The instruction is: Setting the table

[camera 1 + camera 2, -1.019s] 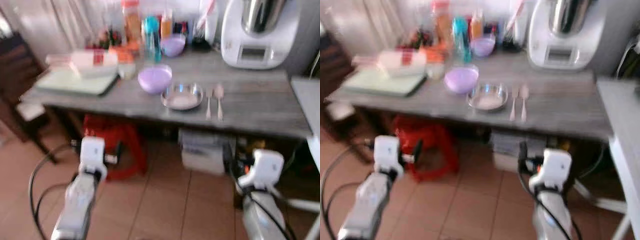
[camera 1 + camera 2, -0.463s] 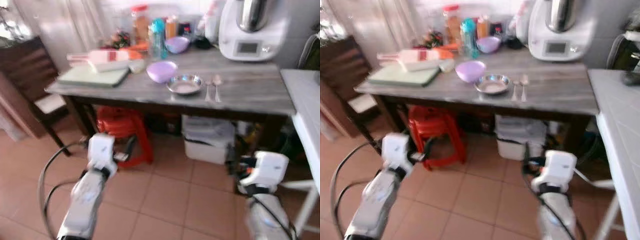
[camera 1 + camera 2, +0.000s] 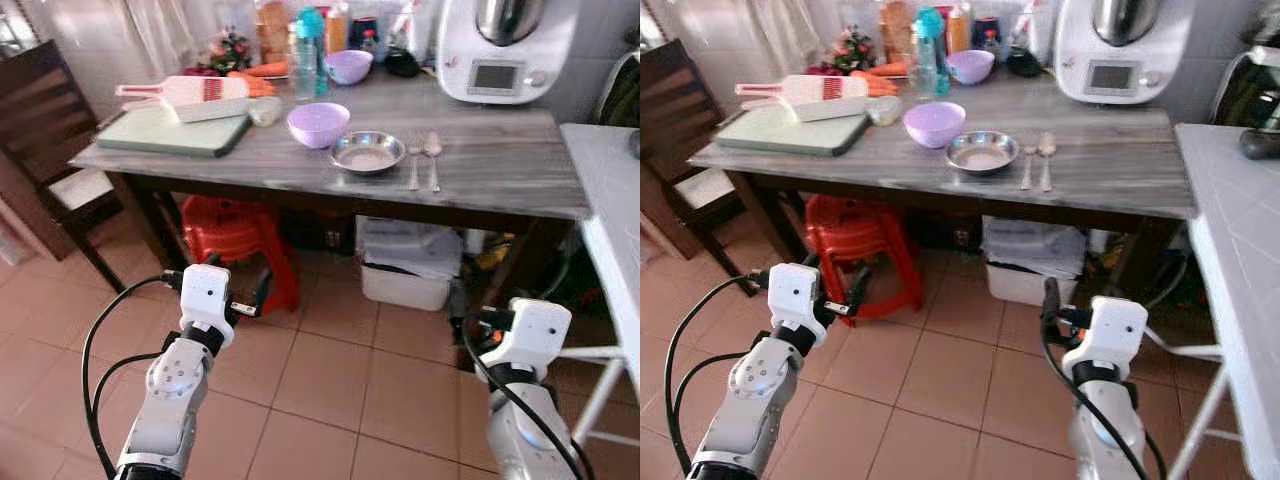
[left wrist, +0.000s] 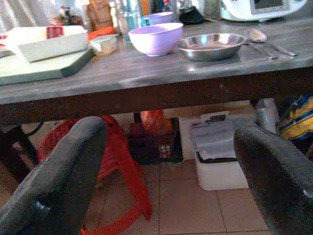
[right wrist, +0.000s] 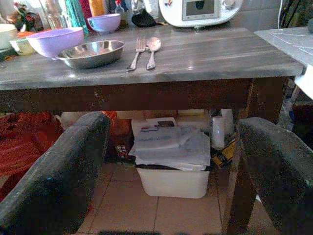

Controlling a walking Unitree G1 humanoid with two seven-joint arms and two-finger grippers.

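Observation:
On the grey wooden table a steel dish lies beside a purple bowl. To the dish's right, a fork and a spoon lie side by side. Both arms are held just above table height over the tiled floor, well short of the table's front edge. My left gripper is open with nothing between its fingers and faces the table. My right gripper is also open and empty, facing the table.
A red stool and a white bin stand under the table. A green board and a slicer lie at its left end, bottles and a kitchen machine stand at its back. A dark chair is left, a white counter right.
The camera has shifted and the blur has cleared; more floor shows before the table. Nothing on the table has moved. Both grippers stay just above table height and open.

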